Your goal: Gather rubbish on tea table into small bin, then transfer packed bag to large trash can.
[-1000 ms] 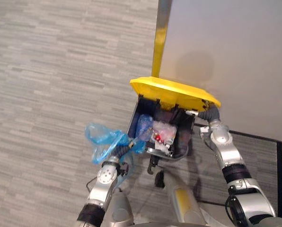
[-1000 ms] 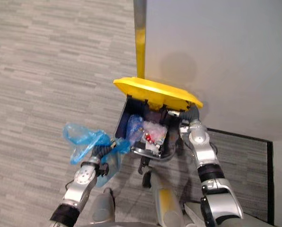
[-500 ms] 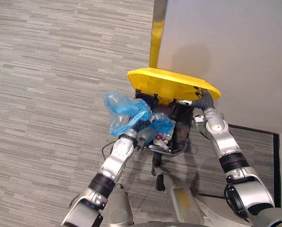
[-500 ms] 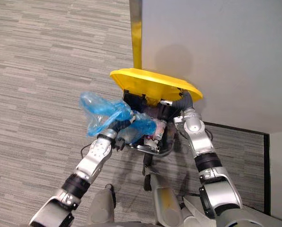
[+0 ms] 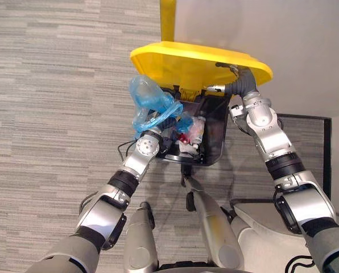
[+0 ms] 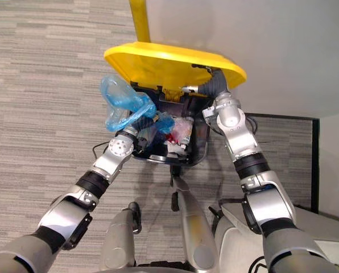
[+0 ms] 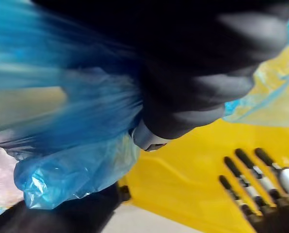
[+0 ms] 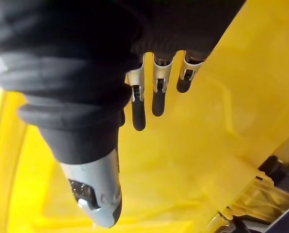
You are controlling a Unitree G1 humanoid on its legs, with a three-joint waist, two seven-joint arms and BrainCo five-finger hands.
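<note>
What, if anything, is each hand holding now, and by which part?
The left hand grips the blue bag by bunched-up plastic over the open trash can. The right hand holds nothing; its straight fingers prop up the yellow lid.

Crumpled blue bag [image 5: 148, 98] over open dark trash can [image 5: 216, 139], yellow lid [image 5: 198, 58] raised

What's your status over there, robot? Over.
Left robot hand shut on blue bag, at open trash can rim. Right robot hand flat under yellow lid, propping it. Other rubbish inside.
</note>
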